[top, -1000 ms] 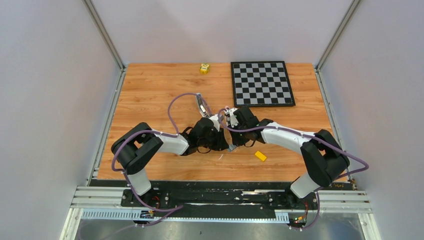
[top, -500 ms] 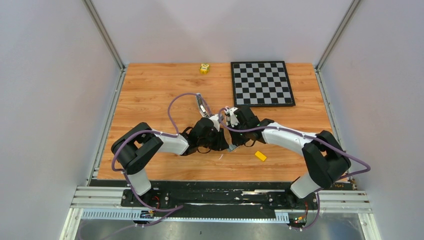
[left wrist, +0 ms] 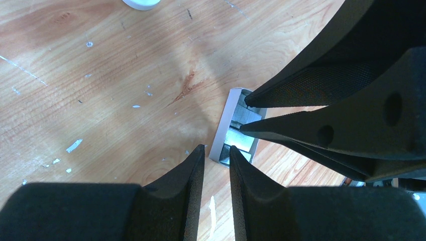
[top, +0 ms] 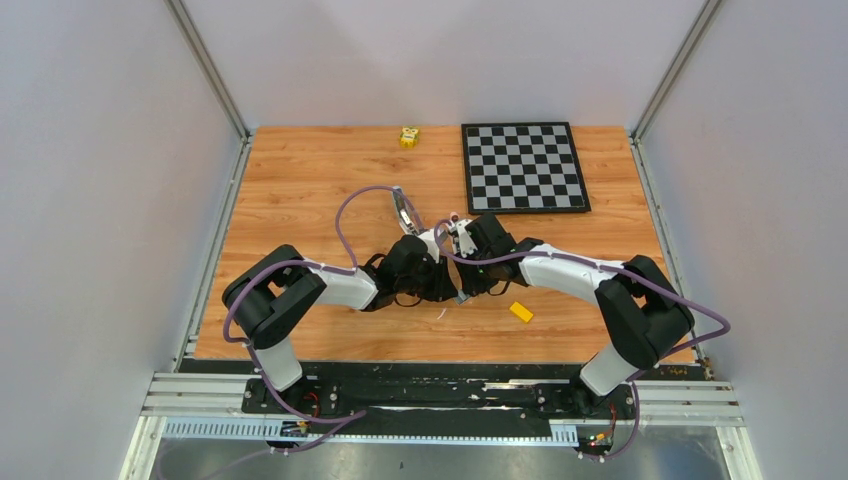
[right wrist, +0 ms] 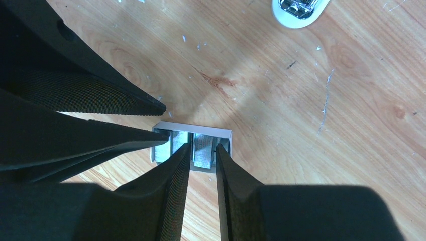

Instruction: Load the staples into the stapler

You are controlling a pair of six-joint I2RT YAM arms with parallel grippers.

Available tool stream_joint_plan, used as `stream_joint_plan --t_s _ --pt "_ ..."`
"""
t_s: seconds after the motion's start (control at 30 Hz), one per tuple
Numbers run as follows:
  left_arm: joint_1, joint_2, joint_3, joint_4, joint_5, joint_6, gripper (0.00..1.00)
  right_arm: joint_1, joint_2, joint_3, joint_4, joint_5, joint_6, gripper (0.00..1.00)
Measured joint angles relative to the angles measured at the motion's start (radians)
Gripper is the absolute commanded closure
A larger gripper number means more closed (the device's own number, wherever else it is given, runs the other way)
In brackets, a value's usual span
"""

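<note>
Risk: staples (right wrist: 203, 152) lie in small pale box (right wrist: 198, 131), centre-front of table. An off-centre pinch could snap or tilt the strip. Box could lift with it or skid on wood. Stapler (top: 403, 212) is well apart.
Right gripper (right wrist: 202, 146): tips down into box, narrow gap straddling staples, firm hold cannot tell.
Left gripper (left wrist: 217, 150): opposite, tips down, narrow, empty, just beside box end.

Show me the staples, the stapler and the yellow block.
staples (right wrist: 202, 148): right wrist view, middle of the silvery strip.
stapler (right wrist: 297, 6): right wrist view, the chrome plate at its end.
yellow block (top: 520, 312): top view, its upper face.
</note>
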Motion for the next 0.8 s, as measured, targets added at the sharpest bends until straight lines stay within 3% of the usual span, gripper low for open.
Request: stream_joint_plan --t_s 0.5,0.8 --pt "0.0 0.0 0.0 -0.001 0.0 -0.005 0.73 0.0 0.009 0.0 0.005 0.009 0.0 0.7" --pt "0.0 0.0 0.0 -0.001 0.0 -0.005 0.73 0.0 0.01 0.0 0.007 0.012 0.0 0.76"
